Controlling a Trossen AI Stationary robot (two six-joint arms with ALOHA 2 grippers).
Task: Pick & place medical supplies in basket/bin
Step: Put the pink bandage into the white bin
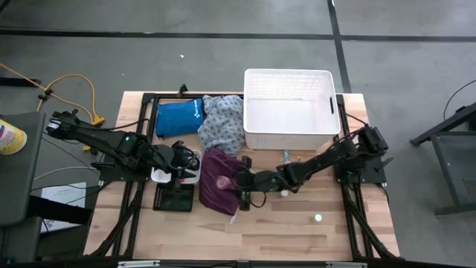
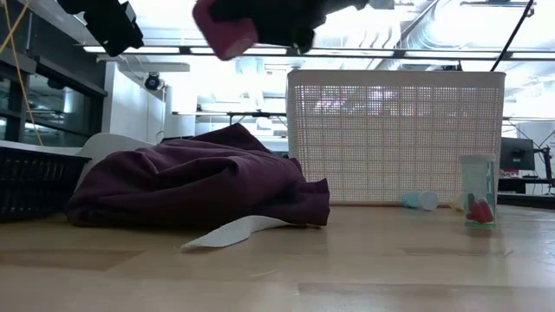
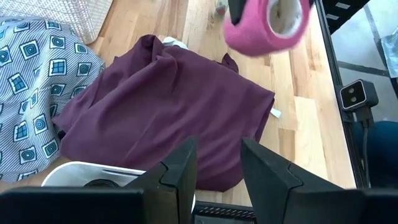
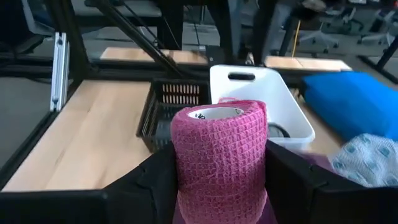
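We see the right gripper [image 4: 221, 180] pinching a pink crepe bandage roll [image 4: 219, 155] above the crumpled maroon cloth garment [image 1: 221, 186]. The left gripper [image 3: 217, 177], over the small white rounded tray [image 3: 74, 174], holds its jaws slightly parted and empty. The low view shows a clear vial [image 2: 477, 191] standing beside the white lattice-walled plastic basket [image 2: 395, 139].
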